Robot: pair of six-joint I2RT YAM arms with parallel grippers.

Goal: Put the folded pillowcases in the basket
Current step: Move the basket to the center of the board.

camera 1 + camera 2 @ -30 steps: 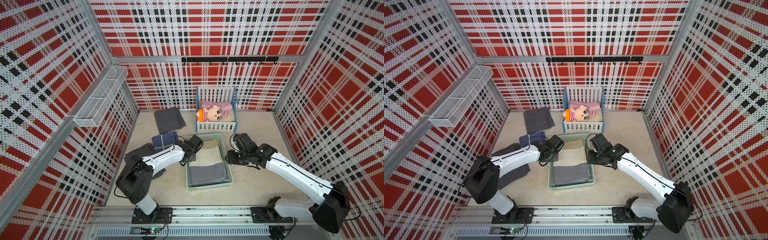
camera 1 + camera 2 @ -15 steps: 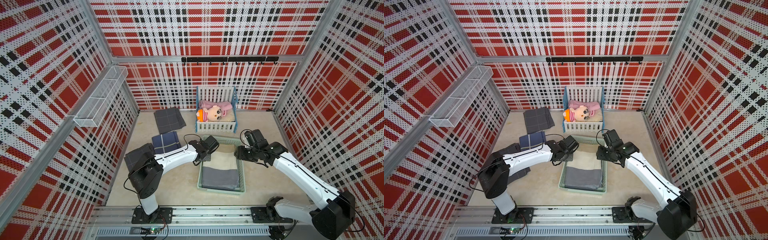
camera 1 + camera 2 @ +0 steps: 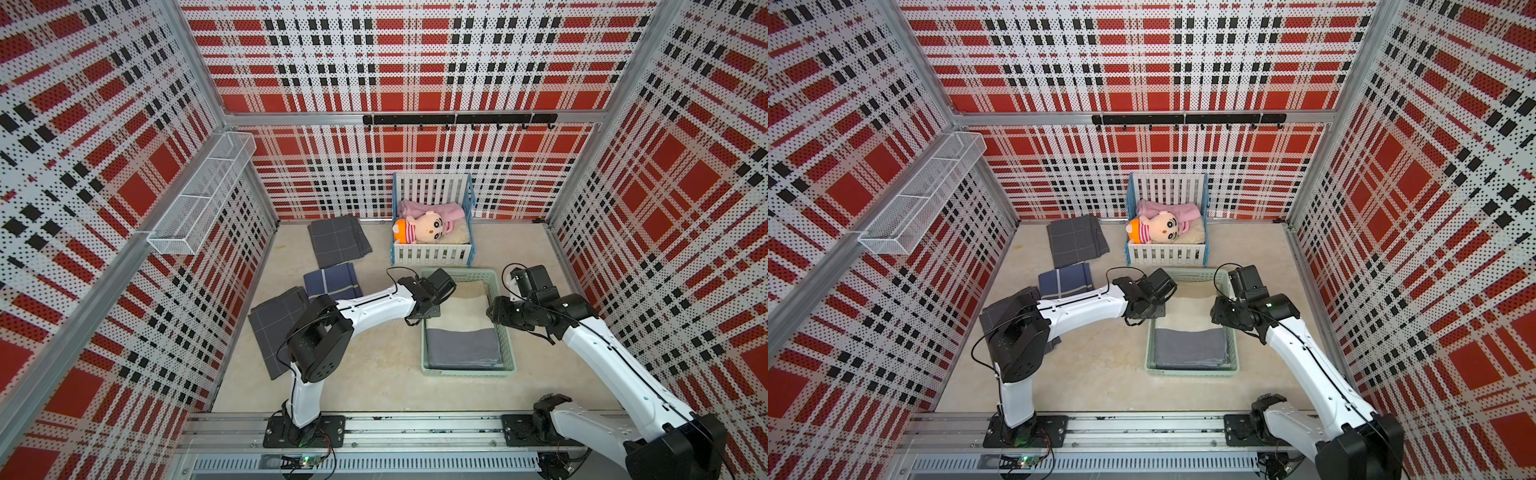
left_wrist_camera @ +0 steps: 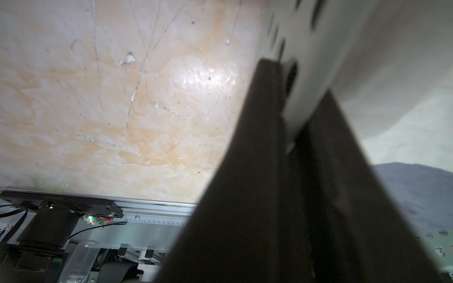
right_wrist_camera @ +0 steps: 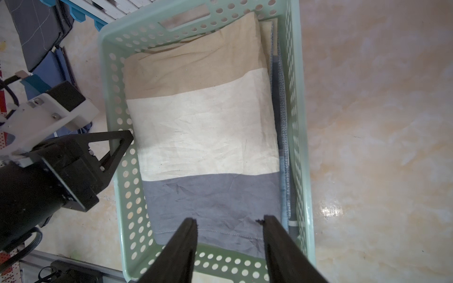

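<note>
The pale mint-green basket (image 3: 465, 371) (image 3: 1192, 371) (image 5: 297, 137) stands on the floor right of centre, just in front of the crib. The folded pillowcase (image 3: 462, 328) (image 3: 1188, 336) (image 5: 206, 137), banded tan, cream and grey, lies flat inside it. My left gripper (image 3: 428, 308) (image 3: 1152, 309) (image 4: 294, 98) is shut on the basket's left wall; in the left wrist view its dark fingers (image 4: 264, 152) pinch the perforated wall. Over the basket's right side, above the pillowcase's grey end, my right gripper (image 3: 494, 313) (image 3: 1219, 313) (image 5: 229, 220) is open and holds nothing.
A white-slatted blue toy crib (image 3: 432, 253) with a doll (image 3: 419, 228) stands behind the basket. Three folded dark cloths (image 3: 338, 241) (image 3: 330, 282) (image 3: 274, 324) lie at the left. A wire rack (image 3: 203, 195) hangs on the left wall; the arms' rail (image 3: 395, 432) runs along the front.
The basket with the pillowcase has slid to the right and turned straighter, with my left gripper on its left wall. My right arm has moved right along with it.
</note>
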